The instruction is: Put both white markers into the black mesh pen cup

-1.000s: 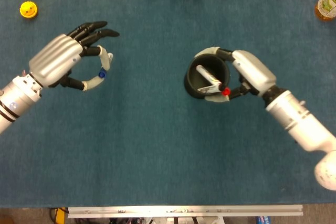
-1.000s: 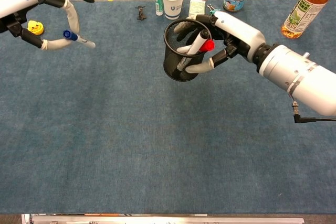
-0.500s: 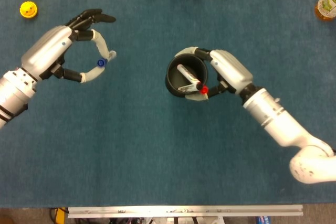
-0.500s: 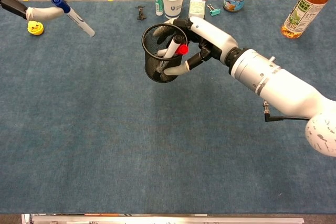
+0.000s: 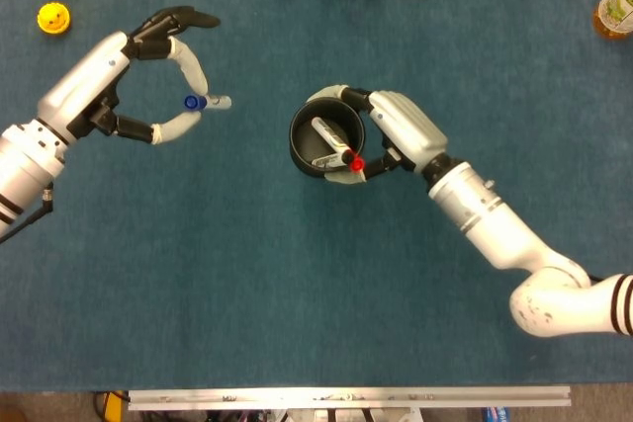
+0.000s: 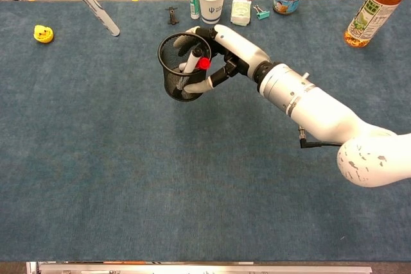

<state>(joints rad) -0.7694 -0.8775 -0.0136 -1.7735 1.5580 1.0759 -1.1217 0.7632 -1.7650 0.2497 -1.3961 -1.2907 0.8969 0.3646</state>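
Holding the black mesh pen cup (image 5: 326,135) off the desk (image 5: 297,284) in my right hand (image 5: 401,130), red-capped marker (image 5: 331,148) inside; left hand (image 5: 148,81) pinches the blue-capped marker (image 5: 205,102), raised well left of the cup.

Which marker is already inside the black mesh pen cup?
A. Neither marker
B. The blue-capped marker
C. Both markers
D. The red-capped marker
D. The red-capped marker stands inside the black mesh pen cup, which the right robot hand grips, while the left robot hand holds the blue-capped marker away from the cup.
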